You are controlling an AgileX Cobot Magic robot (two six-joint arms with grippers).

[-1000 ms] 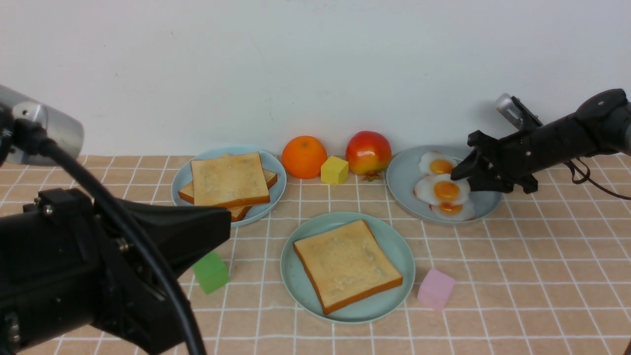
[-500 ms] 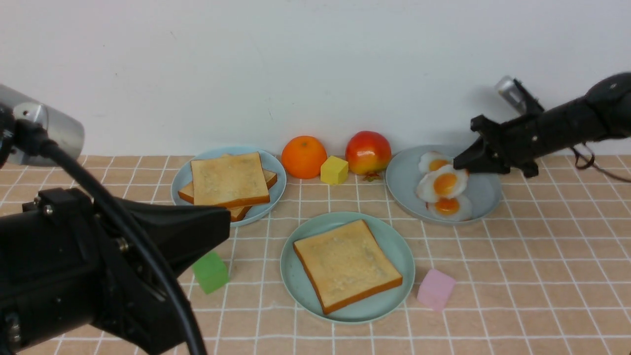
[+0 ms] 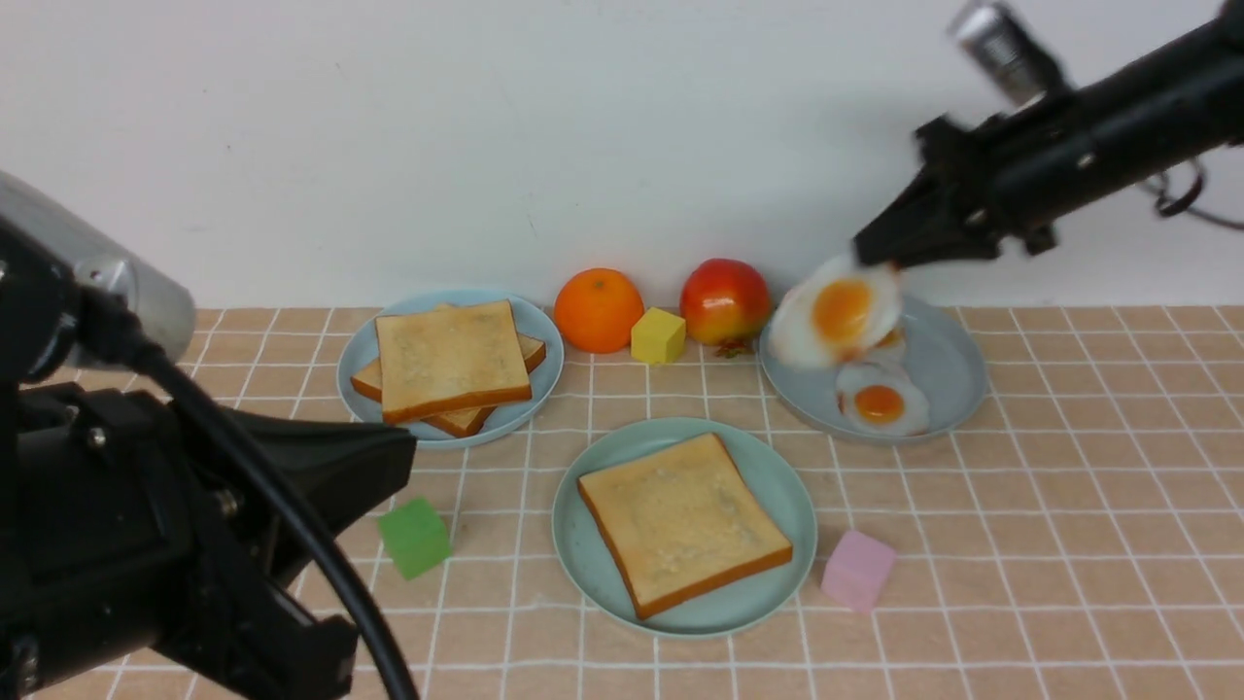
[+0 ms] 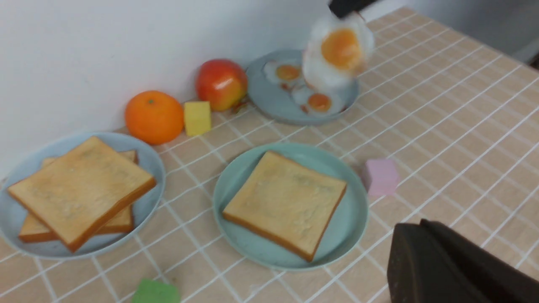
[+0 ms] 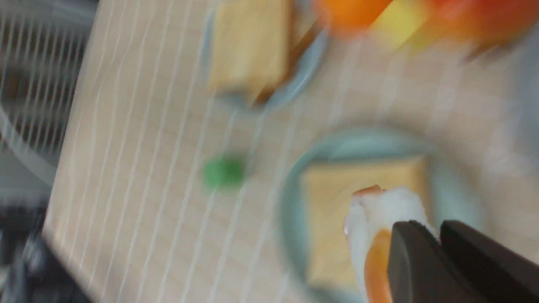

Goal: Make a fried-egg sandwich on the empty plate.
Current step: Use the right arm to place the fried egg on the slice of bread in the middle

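A second ago the right gripper [image 3: 875,255] sat low at the edge of the egg pile. Now it has risen well above the tiled table [image 3: 1069,506], and the fried egg [image 3: 838,313] has come up with it. That egg used to lie flat on top of the two other eggs [image 3: 880,403]. It now hangs tilted in the air over the left part of the right blue-grey plate [image 3: 948,379], with its yolk turned toward the front camera. The left gripper [image 3: 403,457] has shifted slightly lower and to the left.

The right gripper's jaws are nearly together and pinch the white edge of the fried egg (the right wrist view, though blurred, shows white and a strip of yolk squeezed between the two black fingers). The left gripper's fingers are pressed together and hold nothing.

- **Plates:** three, the mint-green plate [image 3: 593,569] in the middle front and two blue-grey ones behind it.
- **Toast:** three slices, with one toast slice [image 3: 680,520] lying on the mint-green plate and two stacked slices [image 3: 452,360] on the left blue-grey plate [image 3: 546,340].
- **Eggs:** three, one held and two on their plate.
- **Cubes:** three, a yellow cube [image 3: 659,335], a green cube [image 3: 415,537] and a pink cube [image 3: 858,571].
- **Fruits:** two, an orange [image 3: 600,309] and a pomegranate [image 3: 726,301].
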